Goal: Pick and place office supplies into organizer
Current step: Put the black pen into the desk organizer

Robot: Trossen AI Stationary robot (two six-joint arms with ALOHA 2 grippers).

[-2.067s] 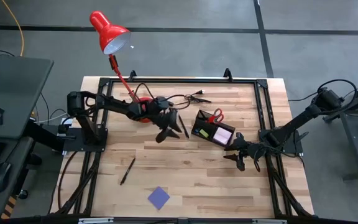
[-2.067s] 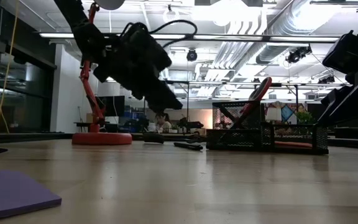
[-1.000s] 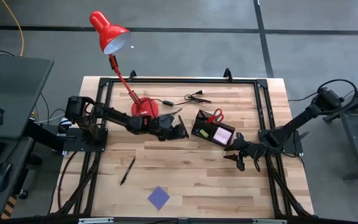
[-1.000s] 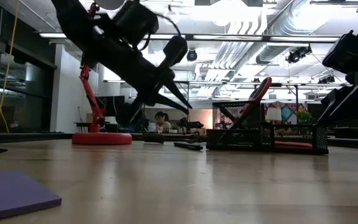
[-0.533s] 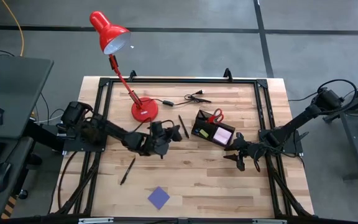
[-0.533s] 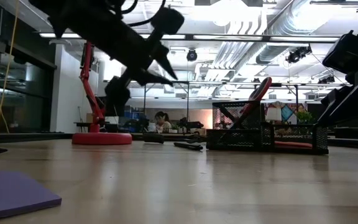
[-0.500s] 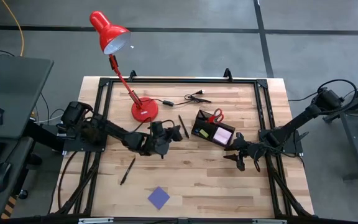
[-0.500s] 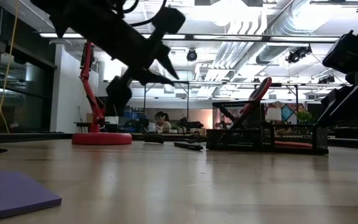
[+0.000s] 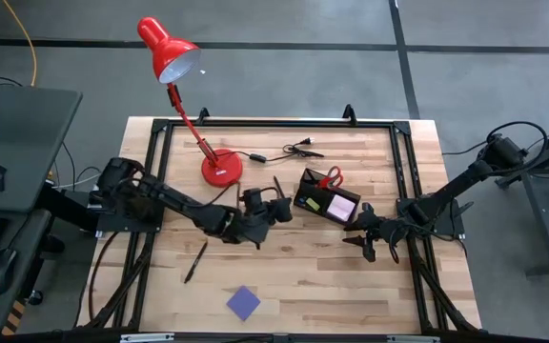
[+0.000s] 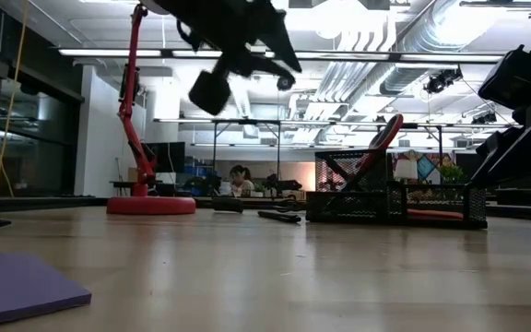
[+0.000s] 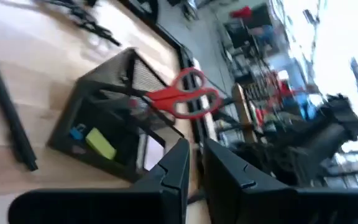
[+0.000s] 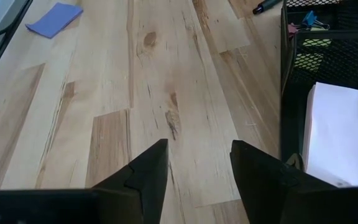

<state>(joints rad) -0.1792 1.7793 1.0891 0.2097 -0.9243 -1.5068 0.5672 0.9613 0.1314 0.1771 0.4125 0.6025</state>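
Observation:
The black mesh organizer (image 9: 326, 198) stands right of the table's middle, with the red-handled scissors (image 9: 333, 177) upright in its taller section and the pink note pad (image 9: 341, 205) in the tray. A small yellow piece (image 11: 101, 143) lies in one compartment. One dark pen (image 9: 280, 191) lies just left of the organizer, and another pen (image 9: 195, 260) lies near the left rail. The blue-purple note pad (image 9: 244, 302) sits by the near edge. My left gripper (image 9: 280, 208) hangs shut and empty, high above the table, left of the organizer. My right gripper (image 9: 368, 240) waits open beside the organizer's near right corner.
A red desk lamp (image 9: 219, 168) and a black cable with plug (image 9: 298, 147) lie toward the far side. The black metal frame (image 9: 403, 167) rims the table. Bare wood stretches across the near half between the second pen and my right gripper.
My left gripper has risen from low over the pen beside the organizer to high above the table. It first drew back toward the left edge, then swung out again toward the organizer, tipping from pointing down to more level. The pen stayed on the table.

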